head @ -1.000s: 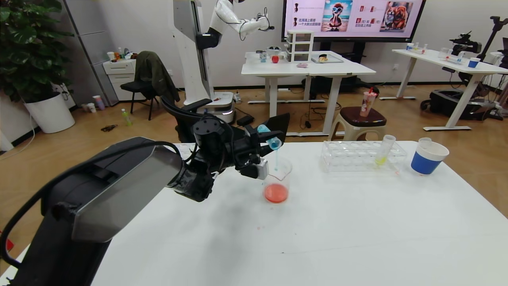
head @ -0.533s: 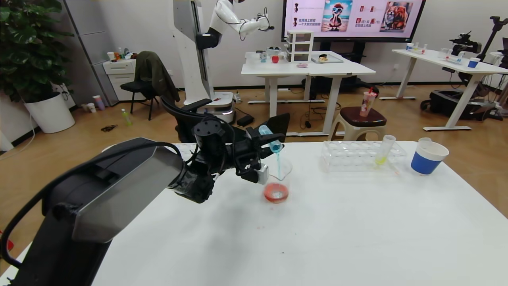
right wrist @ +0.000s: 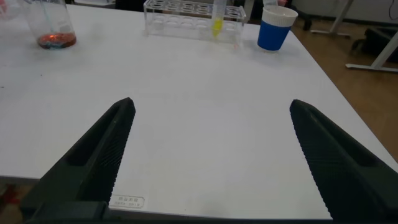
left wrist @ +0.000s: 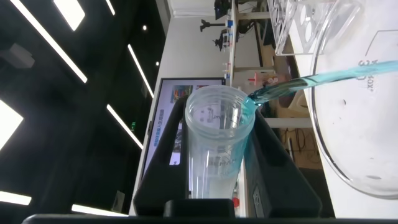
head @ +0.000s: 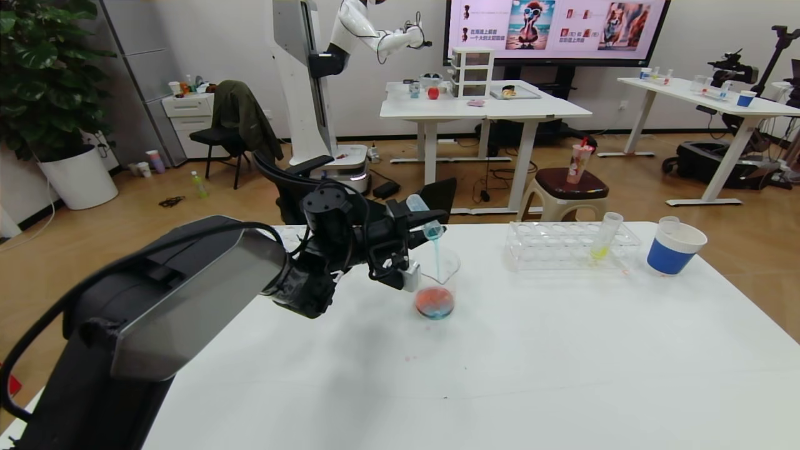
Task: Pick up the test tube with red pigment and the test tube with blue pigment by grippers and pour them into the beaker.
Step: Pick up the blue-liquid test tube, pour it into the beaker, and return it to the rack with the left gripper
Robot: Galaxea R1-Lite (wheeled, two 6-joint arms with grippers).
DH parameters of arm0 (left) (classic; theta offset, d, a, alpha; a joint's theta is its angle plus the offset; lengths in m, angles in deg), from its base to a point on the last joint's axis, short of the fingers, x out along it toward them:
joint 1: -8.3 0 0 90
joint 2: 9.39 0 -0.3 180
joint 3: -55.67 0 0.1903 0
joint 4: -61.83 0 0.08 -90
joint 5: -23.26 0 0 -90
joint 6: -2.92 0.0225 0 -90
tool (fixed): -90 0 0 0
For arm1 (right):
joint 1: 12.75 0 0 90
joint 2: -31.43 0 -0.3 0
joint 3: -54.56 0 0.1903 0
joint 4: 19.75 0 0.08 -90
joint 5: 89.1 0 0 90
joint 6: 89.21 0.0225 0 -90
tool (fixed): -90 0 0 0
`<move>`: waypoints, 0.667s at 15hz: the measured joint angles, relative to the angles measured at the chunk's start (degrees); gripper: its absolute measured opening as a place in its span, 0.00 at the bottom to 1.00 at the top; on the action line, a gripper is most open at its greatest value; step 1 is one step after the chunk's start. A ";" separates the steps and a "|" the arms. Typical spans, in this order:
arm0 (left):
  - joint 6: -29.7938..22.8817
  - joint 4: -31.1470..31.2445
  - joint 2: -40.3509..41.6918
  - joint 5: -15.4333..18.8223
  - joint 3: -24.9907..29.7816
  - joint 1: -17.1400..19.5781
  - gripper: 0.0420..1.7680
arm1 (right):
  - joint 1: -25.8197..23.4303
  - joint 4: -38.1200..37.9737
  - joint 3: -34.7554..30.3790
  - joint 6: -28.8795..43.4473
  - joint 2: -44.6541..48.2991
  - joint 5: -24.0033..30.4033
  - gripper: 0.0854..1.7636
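Fingers of left gripper clamped on one blue-pigment tube over one beaker; right gripper wide open.

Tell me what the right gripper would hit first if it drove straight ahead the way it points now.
Likely nothing soon. The open right gripper points across bare table. Far ahead stand the tube rack and the blue paper cup. The rack looks most in line, though depth is unclear.
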 joint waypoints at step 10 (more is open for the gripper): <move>-0.33 -0.02 0.05 1.90 -0.63 0.02 0.28 | 0.00 0.00 0.00 -0.02 0.00 0.02 0.98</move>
